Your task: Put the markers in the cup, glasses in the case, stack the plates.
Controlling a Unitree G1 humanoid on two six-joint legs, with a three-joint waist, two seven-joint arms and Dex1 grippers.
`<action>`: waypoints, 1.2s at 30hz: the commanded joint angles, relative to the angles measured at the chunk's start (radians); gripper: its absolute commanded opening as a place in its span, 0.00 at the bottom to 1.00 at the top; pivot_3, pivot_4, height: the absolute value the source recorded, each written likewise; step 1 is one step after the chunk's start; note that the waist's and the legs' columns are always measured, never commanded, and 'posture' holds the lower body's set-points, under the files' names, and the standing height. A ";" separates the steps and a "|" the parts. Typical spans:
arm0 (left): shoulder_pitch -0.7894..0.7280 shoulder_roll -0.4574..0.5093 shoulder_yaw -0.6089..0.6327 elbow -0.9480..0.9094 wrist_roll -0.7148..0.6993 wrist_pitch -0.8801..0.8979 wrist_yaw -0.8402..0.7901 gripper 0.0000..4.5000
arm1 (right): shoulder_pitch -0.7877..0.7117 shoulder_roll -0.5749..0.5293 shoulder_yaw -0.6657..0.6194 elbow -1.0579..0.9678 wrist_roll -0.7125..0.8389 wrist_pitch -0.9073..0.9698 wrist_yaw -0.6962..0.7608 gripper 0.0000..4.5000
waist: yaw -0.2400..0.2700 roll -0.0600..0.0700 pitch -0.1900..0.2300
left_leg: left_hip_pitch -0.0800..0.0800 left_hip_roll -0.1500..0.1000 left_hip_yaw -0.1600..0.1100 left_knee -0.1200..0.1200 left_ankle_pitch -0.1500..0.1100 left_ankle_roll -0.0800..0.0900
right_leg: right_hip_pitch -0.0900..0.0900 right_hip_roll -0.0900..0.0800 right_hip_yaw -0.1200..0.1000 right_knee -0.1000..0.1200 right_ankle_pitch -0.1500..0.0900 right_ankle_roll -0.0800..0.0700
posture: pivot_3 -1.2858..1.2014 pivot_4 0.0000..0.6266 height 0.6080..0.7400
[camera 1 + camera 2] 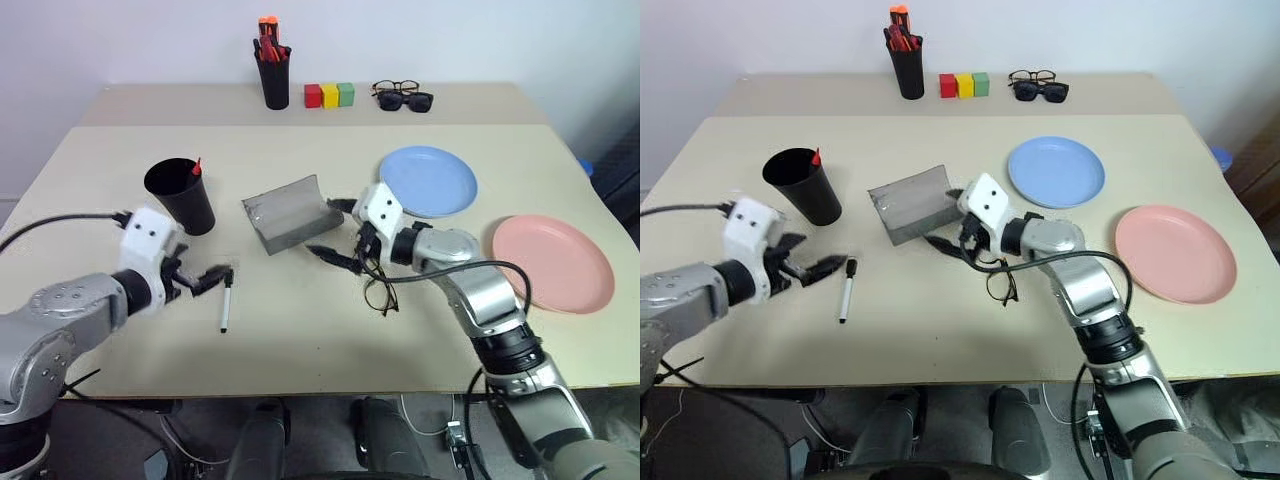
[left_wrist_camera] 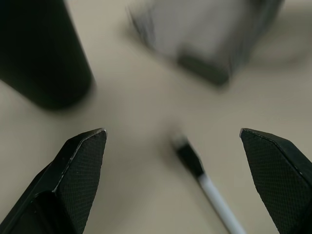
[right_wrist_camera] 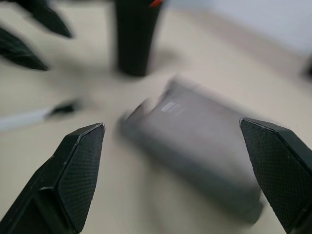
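From the head, the red marker (image 1: 197, 166) sticks up in the cup (image 1: 182, 195), the white marker (image 1: 226, 304) lies beside the left gripper (image 1: 203, 281), and the glasses (image 1: 381, 296) lie near the open case (image 1: 290, 212). The left wrist shows fingers (image 2: 80, 168) spread wide, empty. The right wrist shows wide fingers (image 3: 78, 173) facing the case. The white marker could roll if bumped.
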 commanded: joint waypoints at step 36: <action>-0.422 -0.240 -0.052 0.533 0.605 -0.918 0.189 0.04 | -0.047 0.241 0.050 -0.060 -0.042 -0.043 -0.190 1.00 | 0.005 -0.001 0.000 | -0.002 -0.001 0.000 0.000 0.000 -0.001 | -0.002 -0.001 0.000 -0.001 0.000 0.000 | 0.52 0.24 1.00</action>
